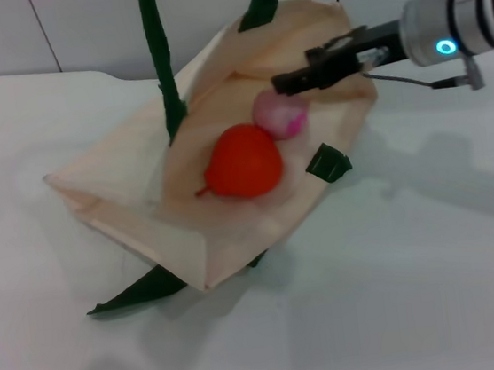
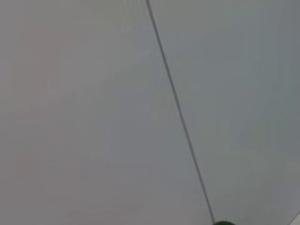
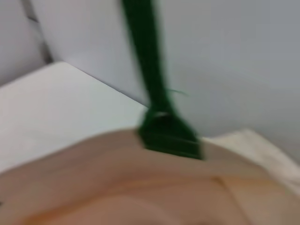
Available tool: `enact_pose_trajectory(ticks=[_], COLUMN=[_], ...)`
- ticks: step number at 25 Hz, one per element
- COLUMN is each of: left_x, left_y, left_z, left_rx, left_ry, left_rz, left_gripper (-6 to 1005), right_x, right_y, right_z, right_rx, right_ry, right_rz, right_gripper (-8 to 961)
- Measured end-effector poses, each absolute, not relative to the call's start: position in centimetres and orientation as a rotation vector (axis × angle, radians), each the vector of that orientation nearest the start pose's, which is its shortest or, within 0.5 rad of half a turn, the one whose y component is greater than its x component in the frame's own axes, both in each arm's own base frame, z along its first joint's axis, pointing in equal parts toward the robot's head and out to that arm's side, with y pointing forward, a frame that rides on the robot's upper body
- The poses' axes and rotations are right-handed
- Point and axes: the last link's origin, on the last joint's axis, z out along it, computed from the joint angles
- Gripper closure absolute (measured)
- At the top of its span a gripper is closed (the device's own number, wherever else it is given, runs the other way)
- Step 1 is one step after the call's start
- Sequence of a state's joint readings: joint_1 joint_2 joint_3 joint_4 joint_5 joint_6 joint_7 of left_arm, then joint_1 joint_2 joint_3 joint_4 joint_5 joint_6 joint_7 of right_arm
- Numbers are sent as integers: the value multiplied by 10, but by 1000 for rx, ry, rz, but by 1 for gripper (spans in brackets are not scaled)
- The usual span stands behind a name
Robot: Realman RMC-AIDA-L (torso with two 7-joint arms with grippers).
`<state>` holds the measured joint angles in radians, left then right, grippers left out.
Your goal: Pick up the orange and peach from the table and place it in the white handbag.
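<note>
At upper right, the right claw hovers with fingers almost fully open just above the peach, which lies beside the orange in the propped-open white handbag.

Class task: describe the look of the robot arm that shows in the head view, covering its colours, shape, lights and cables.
The right arm is a silver-white cylinder with dark ring bands and a glowing blue-white ring light on its side. A thin dark cable loops beneath it. The right gripper is black, with slim straight fingers on a black angular base. The left arm does not show in any view.
</note>
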<state>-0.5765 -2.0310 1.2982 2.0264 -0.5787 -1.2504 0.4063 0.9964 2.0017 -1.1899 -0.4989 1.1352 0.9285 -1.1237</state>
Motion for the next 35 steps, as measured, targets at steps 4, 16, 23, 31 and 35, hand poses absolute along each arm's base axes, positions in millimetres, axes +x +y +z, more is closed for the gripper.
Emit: enact_pose_trajectory(ticks=[4,16,23,31,35], left_x=[-40,-59,-64,-91,-103], left_y=[363,365,373,383,387], left_z=[135,144,145,154,161], left_rx=[-2133,-2081,-2040,-1923,-1828], left_ry=[-365,-421,-446,-447,-397], left_rz=[-298,-310,-382,-442,-521], left_gripper=[879,879,659,431,417], right_x=[166,214,212,216,229], right_y=[464,448,449,443,434], right_z=[-15,80,75,107,133], right_rx=[-2536,-2298,-2297,-2150,-2014], right_ry=[862,980,966,885,813], right_rz=[191,337,277,377,508], right_gripper=[140,148,147,147,148])
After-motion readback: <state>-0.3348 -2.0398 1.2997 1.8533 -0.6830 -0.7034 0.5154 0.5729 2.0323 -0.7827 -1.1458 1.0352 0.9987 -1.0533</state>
